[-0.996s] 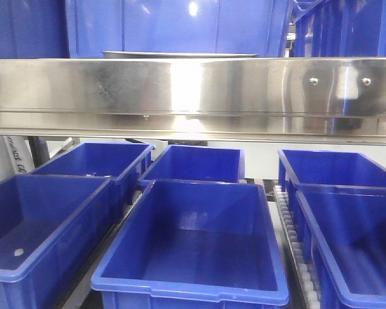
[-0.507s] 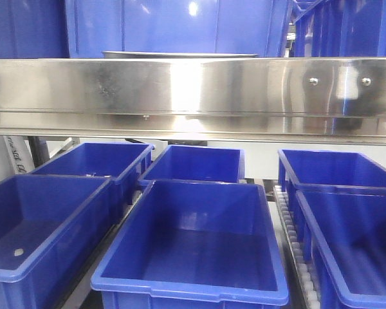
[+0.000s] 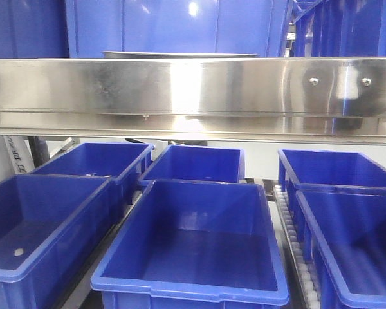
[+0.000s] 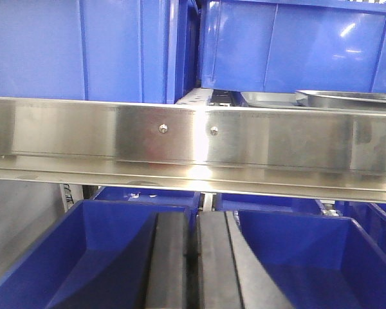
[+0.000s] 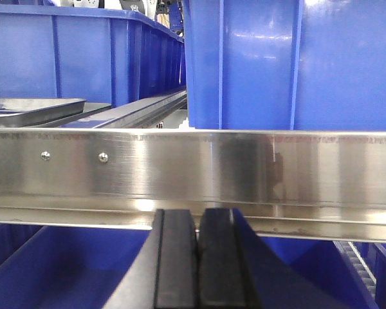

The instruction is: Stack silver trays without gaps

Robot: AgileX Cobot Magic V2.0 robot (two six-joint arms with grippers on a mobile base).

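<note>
The silver trays lie on the upper shelf behind a steel rail. In the front view only a thin rim of a silver tray shows above the rail. The left wrist view has two silver trays at the upper right: one tray rests tilted over a flatter one. In the right wrist view a silver tray lies at the far left. My left gripper is shut and empty, below the rail. Under the rail too, my right gripper is shut with nothing held.
Tall blue bins stand on the upper shelf behind and beside the trays. Several open blue bins fill the lower level under the rail, with a roller track between them.
</note>
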